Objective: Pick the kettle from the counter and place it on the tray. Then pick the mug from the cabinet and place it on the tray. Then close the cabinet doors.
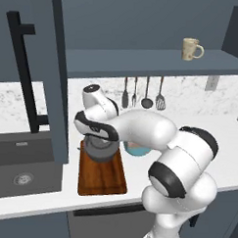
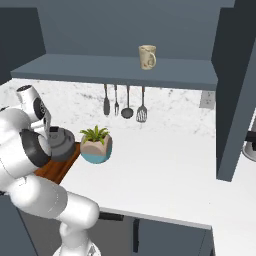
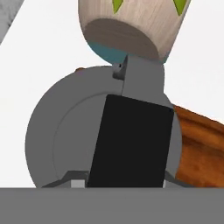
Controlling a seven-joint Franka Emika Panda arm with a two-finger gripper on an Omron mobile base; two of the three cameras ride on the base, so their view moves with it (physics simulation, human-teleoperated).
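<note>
kettle: squat dark grey metal kettle (image 1: 101, 148) sits on the reddish-brown wooden tray's (image 1: 103, 179) far end
room: beige-and-blue plant pot (image 2: 96, 148) just beside the tray
claw: gripper (image 1: 93, 138) right over the kettle; can't tell if it's gripping
hand view: black handle (image 3: 131, 144) up close

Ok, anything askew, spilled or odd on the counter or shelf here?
Nothing stands out. The dark grey metal kettle sits upright on the reddish-brown wooden tray, the cream ceramic mug stands upright on the cabinet shelf, no spills.
</note>
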